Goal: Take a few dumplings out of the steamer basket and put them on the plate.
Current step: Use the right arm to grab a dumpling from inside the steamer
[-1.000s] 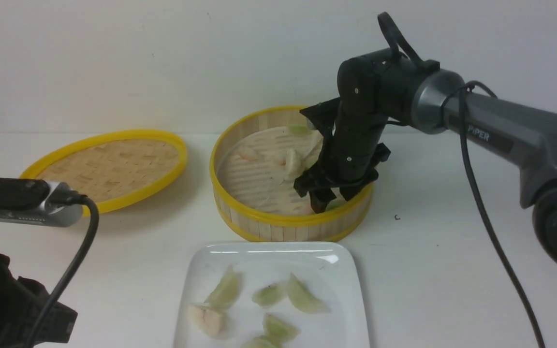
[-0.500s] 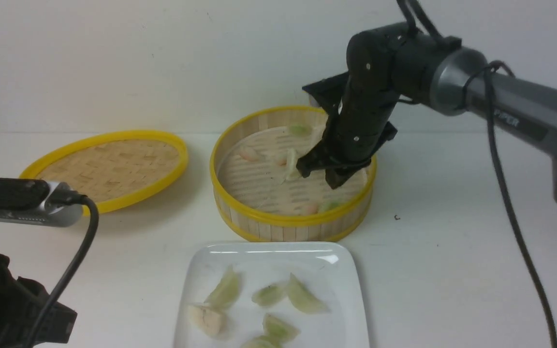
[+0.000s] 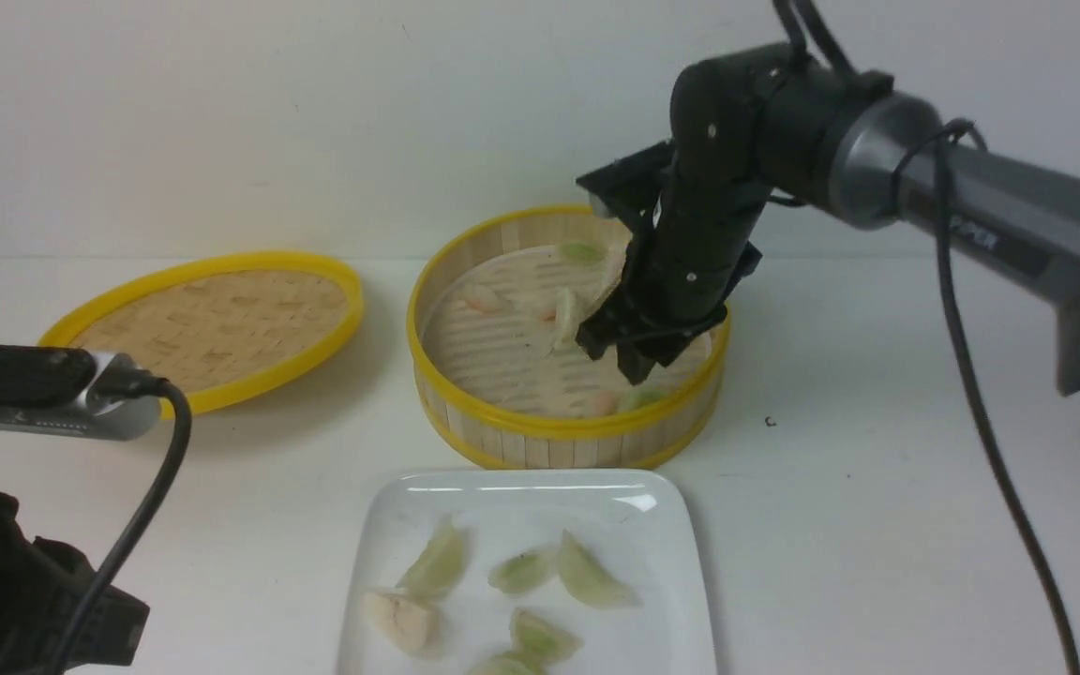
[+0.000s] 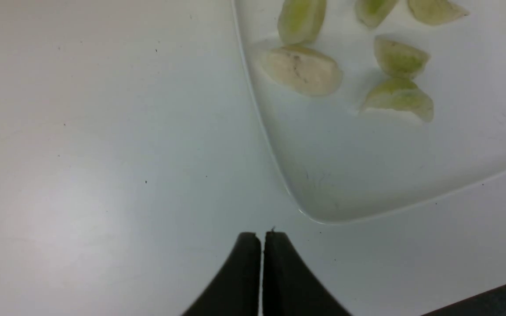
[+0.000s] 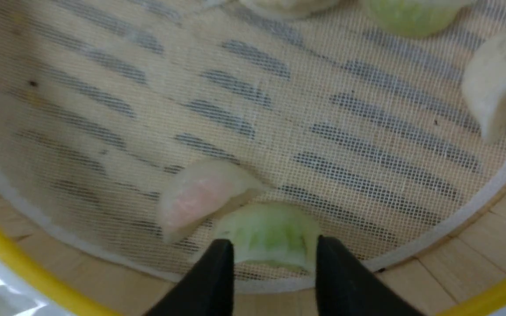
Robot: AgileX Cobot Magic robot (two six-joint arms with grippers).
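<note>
Front view. Found the right gripper (image 3: 636, 364) hanging inside the steamer basket (image 3: 512, 433), close to its near-right wall, tips clear of the floor. Noted one green dumpling (image 3: 645, 397) directly under those tips, against the near wall, with a pink dumpling (image 3: 604, 403) touching it. Logged several green dumplings (image 3: 437, 562) on the plate (image 3: 390, 511) in front of the basket, and a white dumpling (image 3: 401, 619) among them. Marked the woven lid (image 3: 212, 319) on the white table (image 3: 831, 525), left of the basket and apart from it.

Left wrist view. Found the left gripper (image 4: 262, 239) with its fingers pressed together, pinching nothing, over bare table just beside a rounded corner of the plate.

Right wrist view. Found the right jaws spread and gripping nothing. Saw the green dumpling through the gap between them, lying on the mesh liner (image 5: 279, 87) by the basket wall, its edge against the pink one.
</note>
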